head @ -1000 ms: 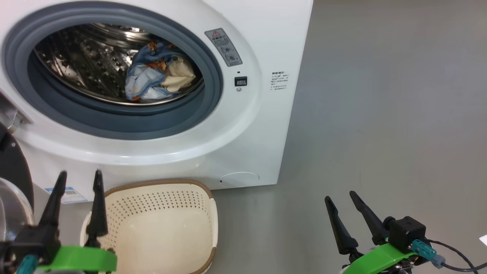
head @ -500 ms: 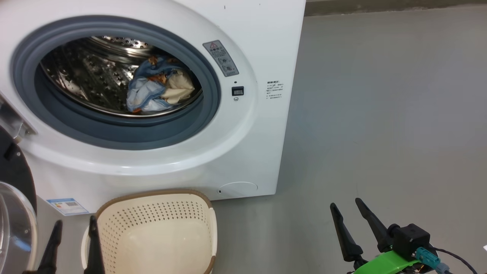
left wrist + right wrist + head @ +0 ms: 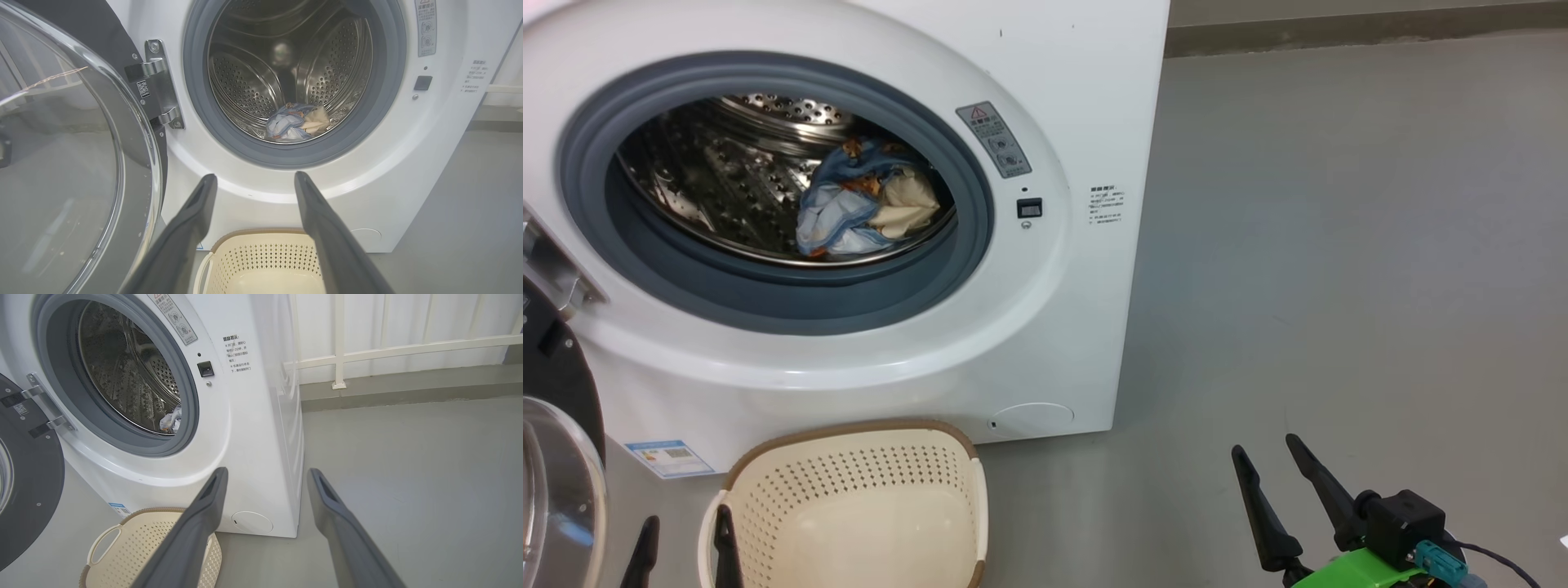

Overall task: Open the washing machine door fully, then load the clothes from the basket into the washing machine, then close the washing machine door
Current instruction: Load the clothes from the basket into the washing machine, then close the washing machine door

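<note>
The white washing machine (image 3: 1078, 122) stands with its door (image 3: 556, 457) swung out to the left, glass bowl facing me. The clothes (image 3: 862, 208), blue with orange prints and a cream part, lie bunched low in the steel drum, also seen as the clothes (image 3: 296, 122). Below the opening, the cream basket (image 3: 866, 482) sits on the floor with nothing in it. My left gripper (image 3: 685, 531) is open at the basket's left rim, holding nothing. My right gripper (image 3: 1264, 445) is open over bare floor to the right, also holding nothing.
The door (image 3: 61, 163) hangs on a metal hinge (image 3: 157, 81) at the left of the drum opening. Grey floor (image 3: 1339, 286) spreads to the right of the machine. A white railing (image 3: 339, 355) and a low kerb run behind it.
The head camera has tilted so the whole scene sits lower in the picture. My left gripper has dropped toward the bottom edge, beyond that shift. The right gripper has barely moved.
</note>
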Controlling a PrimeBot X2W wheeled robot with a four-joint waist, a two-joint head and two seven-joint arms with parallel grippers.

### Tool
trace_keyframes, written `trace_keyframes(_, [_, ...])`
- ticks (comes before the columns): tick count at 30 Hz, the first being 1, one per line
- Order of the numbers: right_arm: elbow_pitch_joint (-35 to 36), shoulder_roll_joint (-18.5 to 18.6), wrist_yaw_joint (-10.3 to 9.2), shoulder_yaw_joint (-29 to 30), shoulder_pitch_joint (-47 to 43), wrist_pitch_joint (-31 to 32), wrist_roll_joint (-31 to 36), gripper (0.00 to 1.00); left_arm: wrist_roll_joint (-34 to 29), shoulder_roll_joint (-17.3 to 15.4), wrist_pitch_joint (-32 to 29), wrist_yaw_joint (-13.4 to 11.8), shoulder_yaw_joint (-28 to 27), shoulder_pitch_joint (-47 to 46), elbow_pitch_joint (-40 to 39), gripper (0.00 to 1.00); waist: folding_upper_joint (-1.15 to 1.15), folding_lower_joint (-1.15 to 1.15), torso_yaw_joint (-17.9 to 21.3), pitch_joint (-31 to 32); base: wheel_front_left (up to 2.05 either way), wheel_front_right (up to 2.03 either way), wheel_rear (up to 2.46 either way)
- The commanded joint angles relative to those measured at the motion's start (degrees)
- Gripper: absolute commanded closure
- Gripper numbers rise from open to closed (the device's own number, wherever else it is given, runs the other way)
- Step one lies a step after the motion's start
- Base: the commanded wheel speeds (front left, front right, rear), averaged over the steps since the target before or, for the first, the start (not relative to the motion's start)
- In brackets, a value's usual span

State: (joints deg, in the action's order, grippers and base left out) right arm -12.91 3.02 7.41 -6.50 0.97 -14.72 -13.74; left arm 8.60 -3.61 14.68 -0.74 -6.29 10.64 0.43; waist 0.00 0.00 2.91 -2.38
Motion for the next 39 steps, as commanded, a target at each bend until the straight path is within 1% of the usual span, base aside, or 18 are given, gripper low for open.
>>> trace_keyframes(1, [1.5,-0.1,0.08,-1.2,0.4,-0.3,0.4,0.00,-0.4,-0.1,0.3,-0.1,-2.0,-0.6,-0.9,0.00,0.00,0.00,0.1,0.2,0.00,0.00,0.00])
trace_keyframes(22, [1.4,-0.1,0.08,-1.4,0.4,-0.3,0.5,0.00,-0.1,0.3,0.3,0.7,-2.4,-0.5,0.1,0.00,0.00,0.00,-0.1,0.7,0.00,0.00,0.00])
trace_keyframes(27, [1.4,-0.1,0.08,-1.3,0.6,-0.3,0.6,0.00,-0.5,0.3,0.3,0.1,-2.7,-0.6,0.3,0.00,0.00,0.00,-0.2,0.6,0.00,0.00,0.00])
trace_keyframes(39, [1.5,-0.1,0.08,-1.2,0.6,-0.3,0.8,0.00,-0.6,0.4,0.3,0.9,-3.7,-1.9,1.6,0.00,0.00,0.00,-0.4,0.5,0.00,0.00,0.00])
